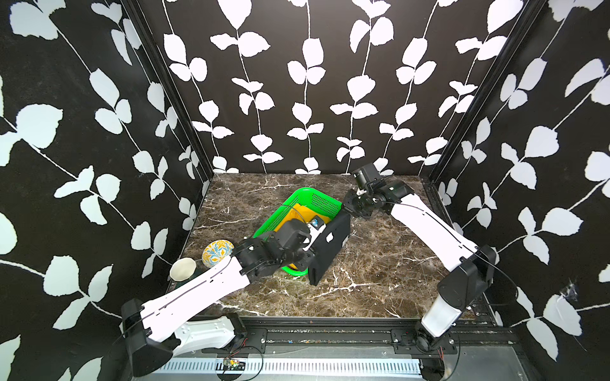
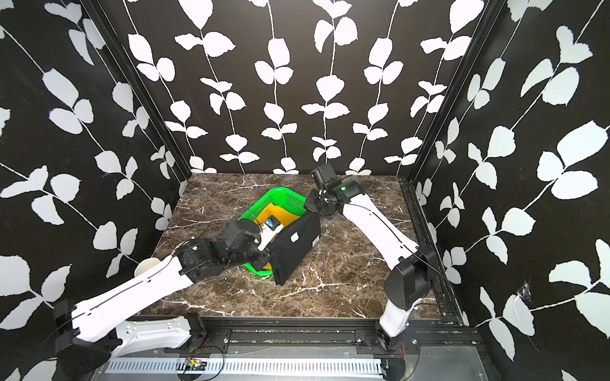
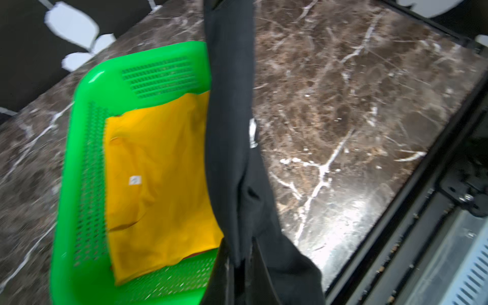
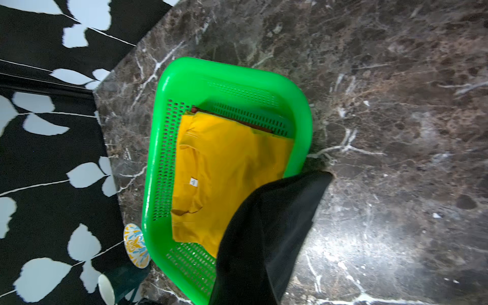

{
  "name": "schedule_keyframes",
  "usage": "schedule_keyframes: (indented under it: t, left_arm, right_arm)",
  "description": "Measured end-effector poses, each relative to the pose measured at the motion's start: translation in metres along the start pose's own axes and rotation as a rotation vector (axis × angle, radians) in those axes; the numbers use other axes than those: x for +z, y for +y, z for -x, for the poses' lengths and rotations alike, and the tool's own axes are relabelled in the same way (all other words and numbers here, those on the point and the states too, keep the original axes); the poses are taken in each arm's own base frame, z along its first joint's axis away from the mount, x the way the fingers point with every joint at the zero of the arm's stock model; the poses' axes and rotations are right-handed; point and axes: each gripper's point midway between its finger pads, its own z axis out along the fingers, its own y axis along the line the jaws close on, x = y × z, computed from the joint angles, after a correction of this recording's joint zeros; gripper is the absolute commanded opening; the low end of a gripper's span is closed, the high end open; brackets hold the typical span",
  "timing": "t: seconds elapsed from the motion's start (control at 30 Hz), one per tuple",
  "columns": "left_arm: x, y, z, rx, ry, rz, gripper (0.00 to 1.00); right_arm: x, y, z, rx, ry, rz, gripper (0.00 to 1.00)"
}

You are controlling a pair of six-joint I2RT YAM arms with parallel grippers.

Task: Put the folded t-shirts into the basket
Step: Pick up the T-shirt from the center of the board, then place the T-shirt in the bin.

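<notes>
A: While the black t-shirt (image 1: 329,245) hangs stretched between both arms, what sits at the left of the desk (image 1: 379,264)?

B: A cream cup (image 1: 182,269) and a patterned bowl (image 1: 217,252), just beside the green basket (image 1: 321,199); the left arm crosses above them.

A: And the left claw (image 1: 305,260)?

B: Closed on the shirt's near corner, over the basket's near end.

A: What's in the basket?

B: The yellow t-shirt (image 4: 227,169) lies flat inside, with a sliver of the red t-shirt (image 4: 232,120) showing under its edge.

A: The right side?

B: The right claw (image 1: 345,206) is clamped on the shirt's far corner, by the basket's far rim. The black cloth hangs along the basket's right edge, screening that side.
</notes>
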Motion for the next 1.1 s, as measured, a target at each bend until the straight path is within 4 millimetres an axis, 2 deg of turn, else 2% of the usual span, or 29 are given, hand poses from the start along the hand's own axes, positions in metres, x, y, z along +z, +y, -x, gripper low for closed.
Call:
schedule_keyframes:
  t: [0.13,0.23,0.43,0.57,0.9,1.1]
  left_arm:
    - [-0.004,0.027,-0.006,-0.049,-0.021,0.074,0.0]
    - [0.006,0.048,-0.02,-0.094,0.013,0.129,0.0]
    - [0.04,0.077,-0.056,-0.177,0.121,0.209,0.0]
    - [0.05,0.093,-0.073,-0.222,0.145,0.254,0.0]
    - [0.077,0.118,-0.092,-0.284,0.197,0.348,0.0]
    - [0.093,0.129,-0.106,-0.289,0.251,0.389,0.0]
  right_arm:
    - [0.009,0.039,0.009,-0.001,-0.009,0.075,0.0]
    - [0.032,0.052,0.011,0.003,0.004,0.081,0.0]
    - [0.102,0.049,0.007,0.012,0.067,0.017,0.0]
    - [0.131,0.047,0.002,0.001,0.096,-0.016,0.0]
    - [0.155,0.069,0.009,-0.018,0.095,0.052,0.0]
    - [0.174,0.071,0.008,-0.004,0.099,0.073,0.0]
